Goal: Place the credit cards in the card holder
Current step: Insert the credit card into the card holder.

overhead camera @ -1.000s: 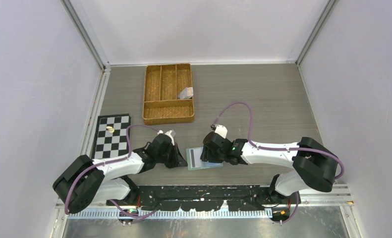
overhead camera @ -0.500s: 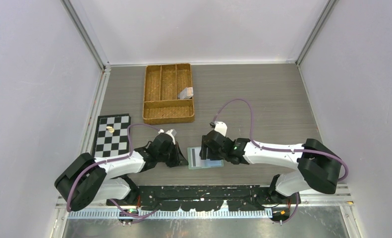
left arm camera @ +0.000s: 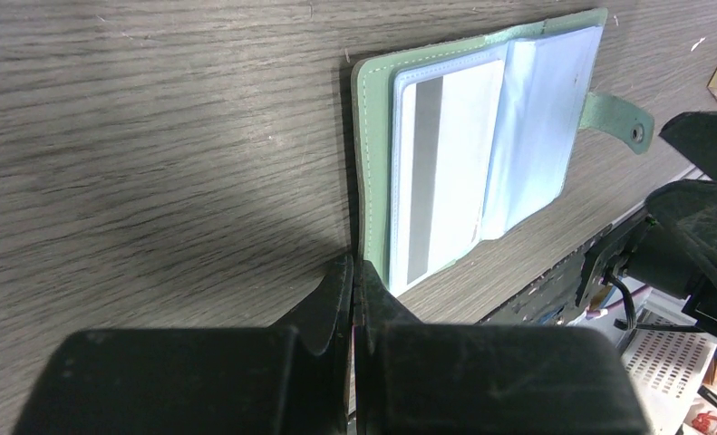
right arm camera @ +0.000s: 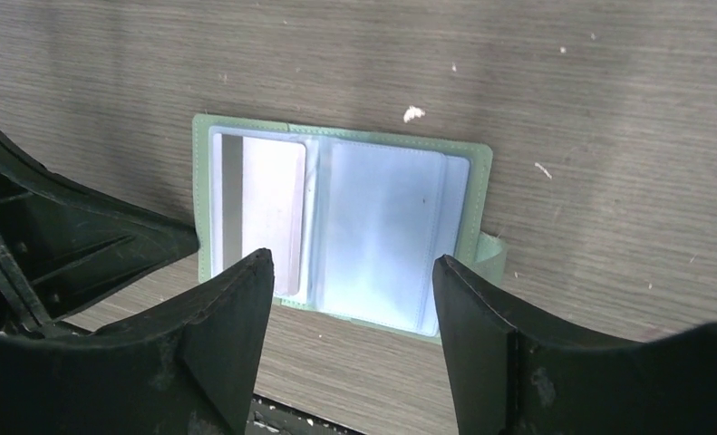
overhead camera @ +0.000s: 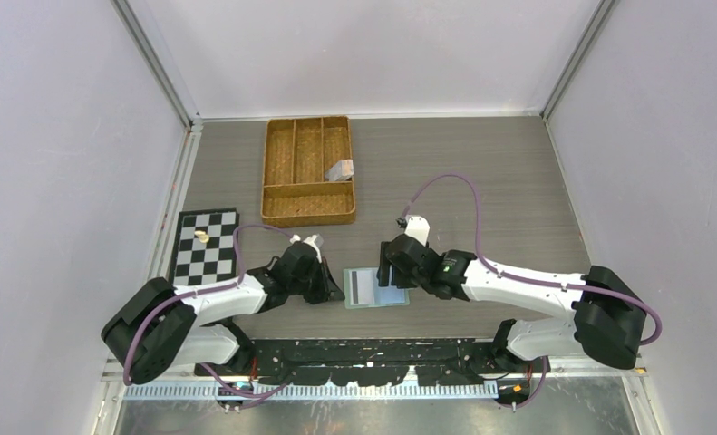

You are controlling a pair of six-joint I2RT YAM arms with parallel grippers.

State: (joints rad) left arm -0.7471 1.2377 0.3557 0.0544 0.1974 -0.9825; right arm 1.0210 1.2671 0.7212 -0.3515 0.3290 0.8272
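The holder (overhead camera: pixel 377 288) lies open and flat on the counter (overhead camera: pixel 481 181), between the two arms. Its near side sits close to the counter's near edge, where the black base rail (overhead camera: pixel 382 349) runs. Its snap strap (left arm camera: pixel 619 122) sticks out from the right side. A silvery card (overhead camera: pixel 362 286) with a dark stripe sits in the clear left-hand pocket; the right-hand pockets show only pale plastic.

Far of the holder, a stretch of wood grain lies between it and the woven tray (overhead camera: pixel 268 172), which stands well apart and has a small packet (overhead camera: pixel 340 169) in its right compartment. Left of the holder, past the left arm, lies a checkerboard (overhead camera: pixel 206 258) with a small piece (overhead camera: pixel 202 236) on it, near the left wall. Right of the holder, the right arm's forearm lies over the counter, and grain shows beyond it to the right wall.

The left jaws are pressed together with nothing between them, tips low at the holder's left edge by its near corner, just beside the green rim; whether they touch it cannot be told. The right jaws stand wide, holding nothing, above the holder's right half.
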